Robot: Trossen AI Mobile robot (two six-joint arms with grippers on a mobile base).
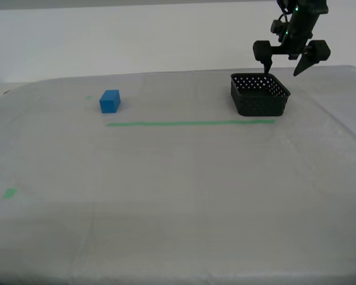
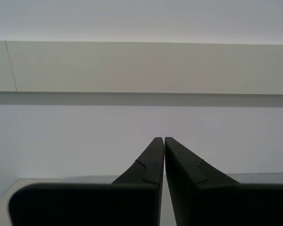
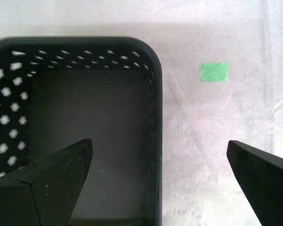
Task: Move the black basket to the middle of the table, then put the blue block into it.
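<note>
The black basket (image 1: 258, 98) stands empty on the table (image 1: 178, 202) toward the exterior view's far right. My first gripper (image 1: 282, 70) hangs open just above its far rim. In the first wrist view, my first gripper (image 3: 159, 146) straddles one side wall of the basket (image 3: 85, 108), one finger over the inside and one outside over the cloth. The blue block (image 1: 110, 101) sits alone on the cloth at the exterior view's far left, well apart from the basket. My second gripper (image 2: 164, 140) is shut on nothing and points at a pale wall.
A long green tape line (image 1: 190, 123) runs across the cloth between block and basket, just in front of them. A small green tape mark (image 1: 10, 193) lies at the exterior view's near left; another green mark (image 3: 213, 72) lies beside the basket.
</note>
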